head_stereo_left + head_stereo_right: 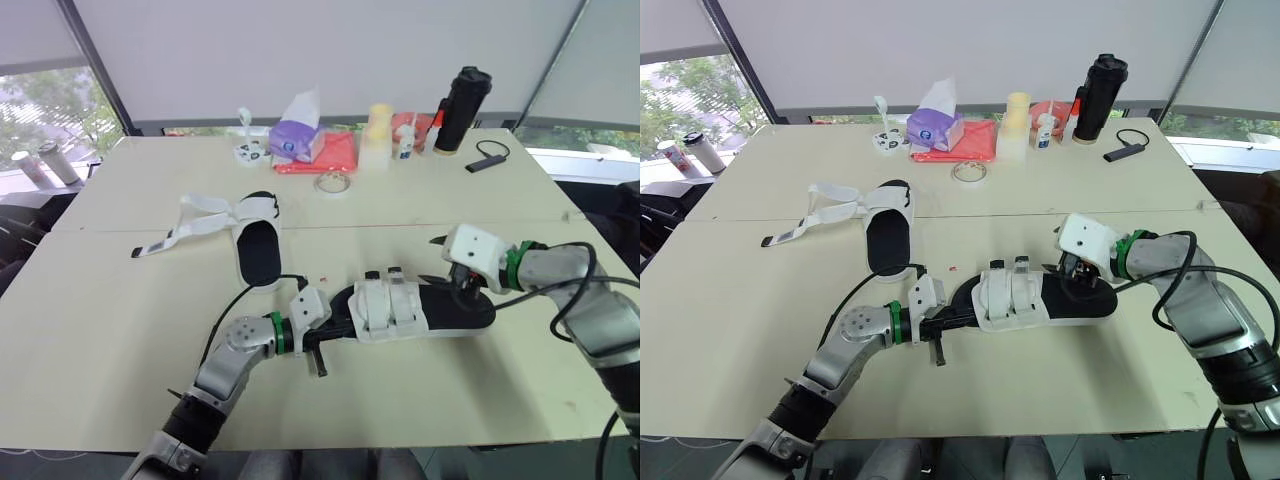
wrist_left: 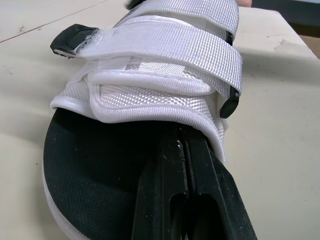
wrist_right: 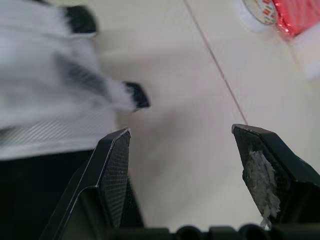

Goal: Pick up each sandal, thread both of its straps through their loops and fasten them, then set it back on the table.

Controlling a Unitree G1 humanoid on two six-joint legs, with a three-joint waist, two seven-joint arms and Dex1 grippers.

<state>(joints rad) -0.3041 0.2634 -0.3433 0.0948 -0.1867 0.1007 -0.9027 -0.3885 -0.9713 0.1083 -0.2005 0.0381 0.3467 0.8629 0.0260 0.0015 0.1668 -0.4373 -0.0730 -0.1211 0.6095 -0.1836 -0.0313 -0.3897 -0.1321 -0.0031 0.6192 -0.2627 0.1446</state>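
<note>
Both left fingers [image 2: 161, 192] closed against sandal [image 1: 392, 310], right fingers [image 3: 113, 172] spread wide.

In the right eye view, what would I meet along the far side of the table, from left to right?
Small white object, purple tissue pack, tape roll, pale yellow container, small white bottle, black flask, black cable.

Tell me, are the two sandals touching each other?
Apart. The left eye view shows a strip of bare table between the far sandal, straps loose, and the near sandal.
</note>
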